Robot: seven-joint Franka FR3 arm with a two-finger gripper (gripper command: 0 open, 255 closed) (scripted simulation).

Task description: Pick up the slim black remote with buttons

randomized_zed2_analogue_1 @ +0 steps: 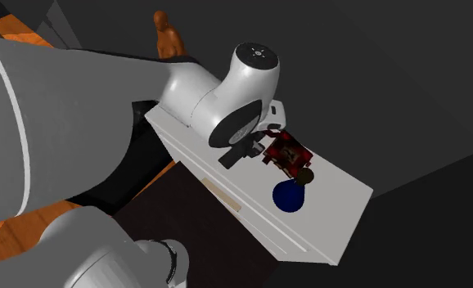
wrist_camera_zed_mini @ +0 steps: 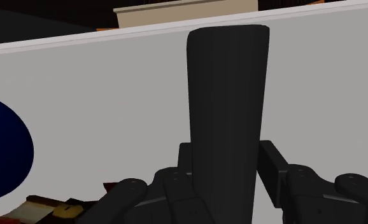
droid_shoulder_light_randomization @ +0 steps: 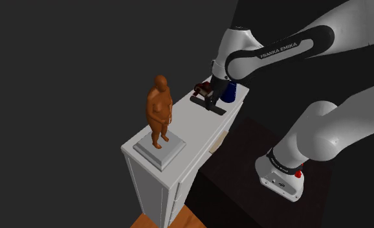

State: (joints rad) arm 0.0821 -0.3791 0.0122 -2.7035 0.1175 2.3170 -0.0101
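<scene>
The gripper (wrist_camera_zed_mini: 226, 156) is clenched on the black remote (wrist_camera_zed_mini: 227, 83): in the wrist view its two fingers (wrist_camera_zed_mini: 176, 184) press against the remote's long sides, and the slim dark slab runs straight out from between them over the white cabinet top (wrist_camera_zed_mini: 100, 95). In the shoulder view the gripper (droid_shoulder_light_randomization: 211, 98) points down at the far end of the cabinet top (droid_shoulder_light_randomization: 193, 126), with the remote (droid_shoulder_light_randomization: 217, 110) low against the surface just beneath it. Whether the remote is clear of the surface cannot be told.

In that view a red-brown object (droid_shoulder_light_randomization: 201, 91) sits at the gripper's 10 o'clock, close by. A dark blue vase (droid_shoulder_light_randomization: 229, 93) stands at its 2 o'clock. A brown figurine (droid_shoulder_light_randomization: 158, 110) of a standing person is at about 9 o'clock, well apart, upright on a grey base (droid_shoulder_light_randomization: 160, 152) at the near end of the cabinet.

In the second exterior view the vase (randomized_zed2_analogue_1: 290, 196) lies at 6 o'clock from the red-brown object (randomized_zed2_analogue_1: 288, 153), just beside it. The figurine (randomized_zed2_analogue_1: 168, 37) is at 11 o'clock from the white arm (randomized_zed2_analogue_1: 227, 98). A beige handle strip (randomized_zed2_analogue_1: 223, 197) runs along the cabinet's front.

The dark stand (droid_shoulder_light_randomization: 244, 162) sits beside the cabinet, with wooden floor (droid_shoulder_light_randomization: 179, 220) at its foot.
</scene>
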